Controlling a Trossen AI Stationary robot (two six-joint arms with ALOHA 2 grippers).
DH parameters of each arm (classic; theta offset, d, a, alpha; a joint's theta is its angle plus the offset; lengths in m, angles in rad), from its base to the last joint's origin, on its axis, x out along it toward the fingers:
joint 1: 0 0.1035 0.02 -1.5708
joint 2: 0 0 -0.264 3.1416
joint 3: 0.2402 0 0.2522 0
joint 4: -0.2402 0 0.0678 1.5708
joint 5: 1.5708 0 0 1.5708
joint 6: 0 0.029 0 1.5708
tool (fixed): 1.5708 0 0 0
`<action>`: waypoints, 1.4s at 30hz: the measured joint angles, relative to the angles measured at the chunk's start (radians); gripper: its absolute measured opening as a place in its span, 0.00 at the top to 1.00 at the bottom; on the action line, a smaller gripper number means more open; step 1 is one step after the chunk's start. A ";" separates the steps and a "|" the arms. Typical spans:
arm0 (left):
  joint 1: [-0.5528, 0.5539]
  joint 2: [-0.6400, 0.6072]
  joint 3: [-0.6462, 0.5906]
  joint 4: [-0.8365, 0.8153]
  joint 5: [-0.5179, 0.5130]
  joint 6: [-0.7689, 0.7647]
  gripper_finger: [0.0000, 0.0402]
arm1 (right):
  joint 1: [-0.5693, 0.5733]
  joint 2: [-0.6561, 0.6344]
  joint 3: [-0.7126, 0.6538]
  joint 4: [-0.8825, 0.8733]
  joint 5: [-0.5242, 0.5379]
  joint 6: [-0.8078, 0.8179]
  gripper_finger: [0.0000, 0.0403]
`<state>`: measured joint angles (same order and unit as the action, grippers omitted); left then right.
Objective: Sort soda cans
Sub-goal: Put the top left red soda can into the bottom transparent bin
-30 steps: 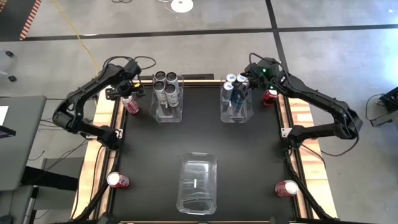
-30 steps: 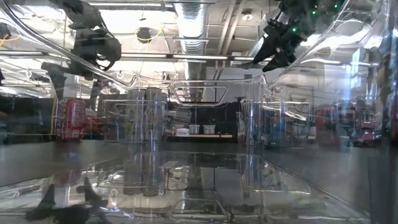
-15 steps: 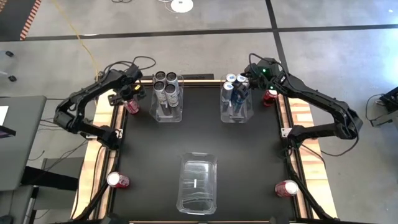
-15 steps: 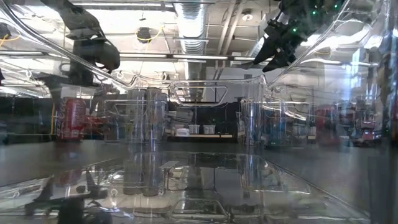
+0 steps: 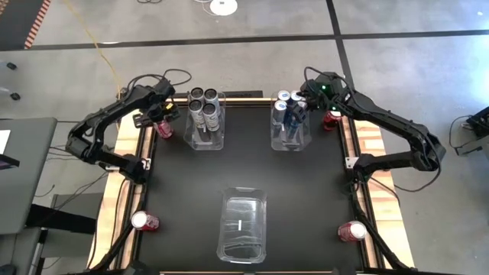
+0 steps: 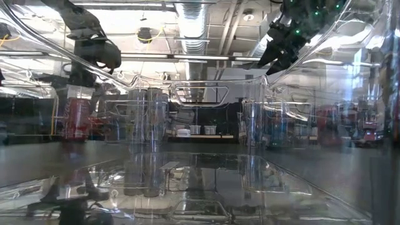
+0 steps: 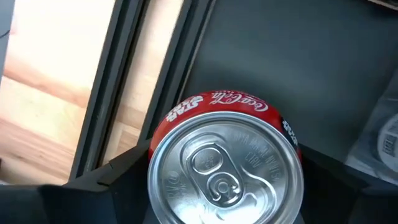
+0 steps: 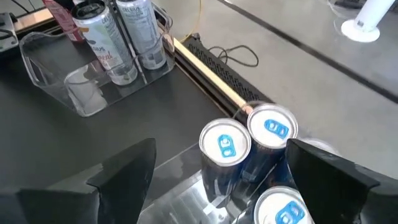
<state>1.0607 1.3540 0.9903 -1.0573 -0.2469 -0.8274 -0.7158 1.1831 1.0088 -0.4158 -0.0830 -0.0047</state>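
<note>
Red soda can point(image 7: 225, 167): upright at the surface's point(image 5: 244, 164) far left edge, between the left claw's point(image 5: 161, 121) fingers, which have closed in against its sides. Rigid, smooth, likely slippery; grip mid-wall. Right claw point(image 5: 299, 107) hangs open over the blue cans' bin point(image 5: 291, 141).

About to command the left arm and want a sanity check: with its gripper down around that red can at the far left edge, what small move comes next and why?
Probably raise the left gripper with the red can. The wrist view shows its fingers on either side of the upright can, seemingly gripping it. The near clear bin sits empty, a likely destination.
</note>
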 joint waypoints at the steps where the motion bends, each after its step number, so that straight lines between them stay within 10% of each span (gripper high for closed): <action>1: 0.000 -0.009 0.005 -0.002 0.003 0.013 0.25 | 0.000 0.000 0.000 -0.009 0.000 0.006 0.07; 23: -0.238 -0.413 0.265 -0.280 0.171 0.297 0.23 | 0.232 -0.016 0.140 -0.018 -0.023 0.420 0.08; 42: -0.773 -0.251 0.470 -0.172 0.238 0.478 0.23 | 0.622 -0.018 0.279 -0.347 0.270 0.704 0.08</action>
<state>0.2872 1.1030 1.4605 -1.2296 -0.0092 -0.3499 -0.0937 1.1648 1.2881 -0.7631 0.1871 0.6998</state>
